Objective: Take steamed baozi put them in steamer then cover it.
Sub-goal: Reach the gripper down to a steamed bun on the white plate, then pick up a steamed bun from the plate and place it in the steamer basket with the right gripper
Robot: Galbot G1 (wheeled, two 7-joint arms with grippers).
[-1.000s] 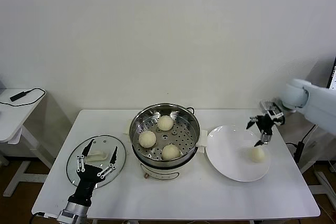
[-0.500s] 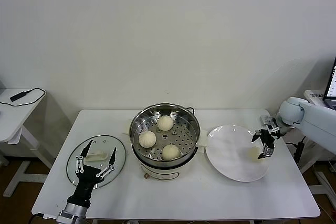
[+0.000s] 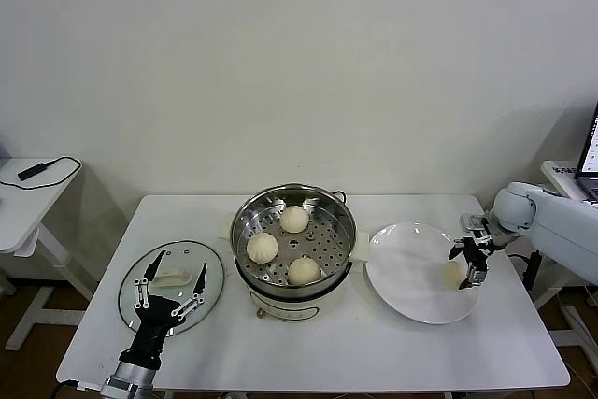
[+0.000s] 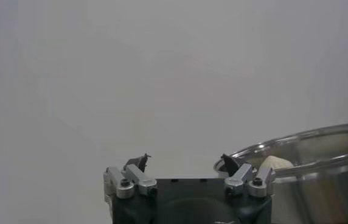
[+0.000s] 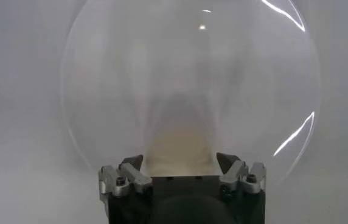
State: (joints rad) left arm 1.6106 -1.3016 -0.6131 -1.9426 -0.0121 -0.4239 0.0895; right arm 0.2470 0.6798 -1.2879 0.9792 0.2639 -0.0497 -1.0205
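Jaws of my right gripper [image 3: 469, 263] straddle last baozi [image 3: 455, 274] on plate [image 3: 411, 277], right of steamer [image 3: 293, 235]; grip unconfirmed. Bun looks soft, light: pinch sides gently. Left gripper [image 3: 174, 289] open over cover [image 3: 171, 285].

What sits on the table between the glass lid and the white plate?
The steamer, holding three baozi, stands between the cover and the plate. The head view shows it.
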